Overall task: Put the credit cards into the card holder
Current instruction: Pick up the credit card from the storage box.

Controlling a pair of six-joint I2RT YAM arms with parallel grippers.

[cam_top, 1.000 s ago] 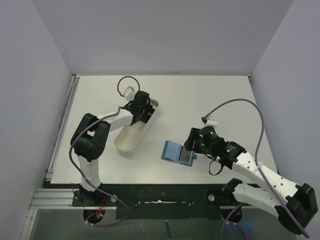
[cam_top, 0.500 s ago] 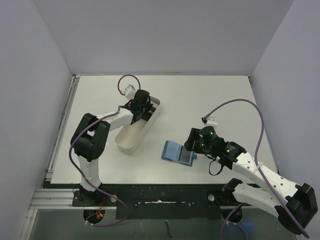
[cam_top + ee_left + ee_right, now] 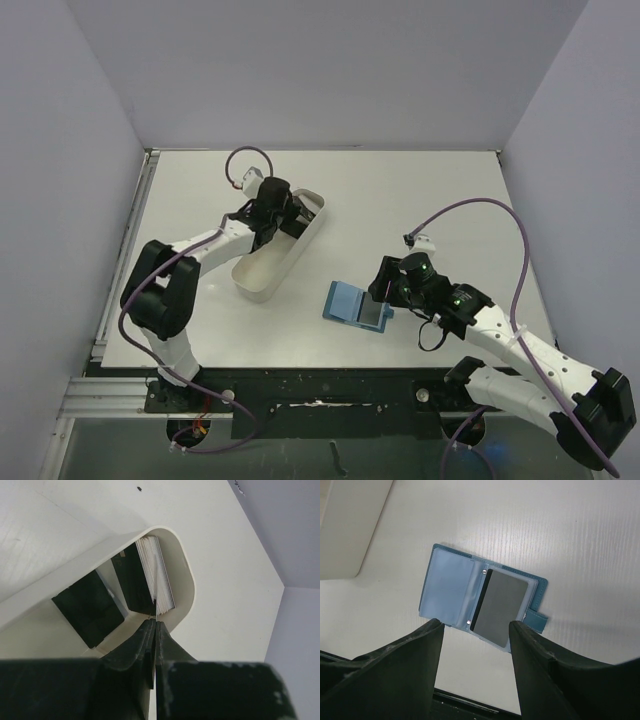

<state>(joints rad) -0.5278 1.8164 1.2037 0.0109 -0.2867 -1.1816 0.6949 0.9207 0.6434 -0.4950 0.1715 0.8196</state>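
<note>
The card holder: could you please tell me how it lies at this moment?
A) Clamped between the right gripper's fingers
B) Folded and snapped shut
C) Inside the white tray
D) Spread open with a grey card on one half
D: the card holder lies spread open with the grey card on one half, below the open right gripper and apart from the white tray.

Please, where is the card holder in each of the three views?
Top external: the holder lies open, right of the centre and lower.
Left wrist: not in it.
Right wrist: the holder is in the centre, open, with a grey card on its right half.
Shared landmark: the white tray, which is left of the holder.
</note>
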